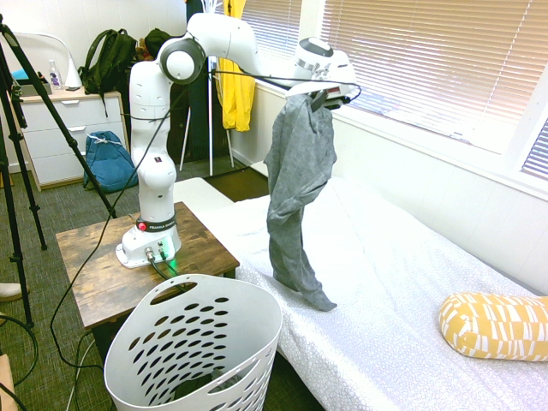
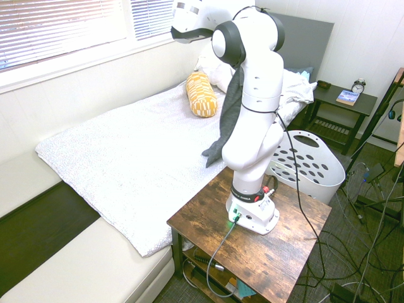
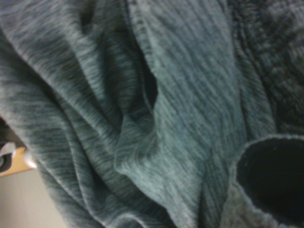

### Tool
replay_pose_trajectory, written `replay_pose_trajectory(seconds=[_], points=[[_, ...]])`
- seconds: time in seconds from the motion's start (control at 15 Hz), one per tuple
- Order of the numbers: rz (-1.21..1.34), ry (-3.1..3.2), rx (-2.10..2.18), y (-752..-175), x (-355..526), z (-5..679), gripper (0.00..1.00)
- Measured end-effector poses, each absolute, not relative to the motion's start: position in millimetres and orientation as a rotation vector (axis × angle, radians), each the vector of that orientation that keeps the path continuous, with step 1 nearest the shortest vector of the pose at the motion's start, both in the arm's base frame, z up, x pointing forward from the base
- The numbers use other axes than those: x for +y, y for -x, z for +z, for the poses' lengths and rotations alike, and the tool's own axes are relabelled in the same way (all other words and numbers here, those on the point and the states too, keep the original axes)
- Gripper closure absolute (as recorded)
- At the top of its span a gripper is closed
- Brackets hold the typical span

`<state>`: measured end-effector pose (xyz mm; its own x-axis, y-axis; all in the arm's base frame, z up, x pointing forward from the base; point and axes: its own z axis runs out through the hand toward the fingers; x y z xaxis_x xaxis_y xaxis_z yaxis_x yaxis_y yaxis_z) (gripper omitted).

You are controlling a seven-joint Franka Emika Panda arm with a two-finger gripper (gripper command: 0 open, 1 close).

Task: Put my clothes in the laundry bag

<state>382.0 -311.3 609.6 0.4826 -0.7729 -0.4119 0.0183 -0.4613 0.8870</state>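
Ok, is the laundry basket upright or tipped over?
Upright: in the first exterior view the basket stands with its open rim facing up beside the wooden table.

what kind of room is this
Most likely a bedroom: there is a bed with a patterned cover and grey headboard, plus a side table holding an alarm clock.
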Motion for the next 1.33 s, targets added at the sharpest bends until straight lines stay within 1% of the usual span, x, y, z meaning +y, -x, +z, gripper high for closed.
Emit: replay_pose_trajectory(seconds=[0.13, 0.33, 0.53, 0.8, 1.07, 1.13, 1.33], points=[[-1.227, -1.768, -0.650, -340.9, -320.2, 591.4, 1.00], [-1.370, -1.705, -0.674, -271.6, -337.2, 564.2, 1.00], [-1.414, -1.686, -0.712, -217.6, -354.5, 513.1, 1.00], [-1.366, -1.691, -0.742, -183.4, -375.8, 444.3, 1.00], [-1.358, -1.681, -0.710, -165.4, -376.7, 378.5, 1.00], [-1.306, -1.697, -0.711, -164.4, -376.2, 359.8, 0.00], [-1.167, -1.748, -0.714, -164.1, -384.8, 312.9, 0.00]])
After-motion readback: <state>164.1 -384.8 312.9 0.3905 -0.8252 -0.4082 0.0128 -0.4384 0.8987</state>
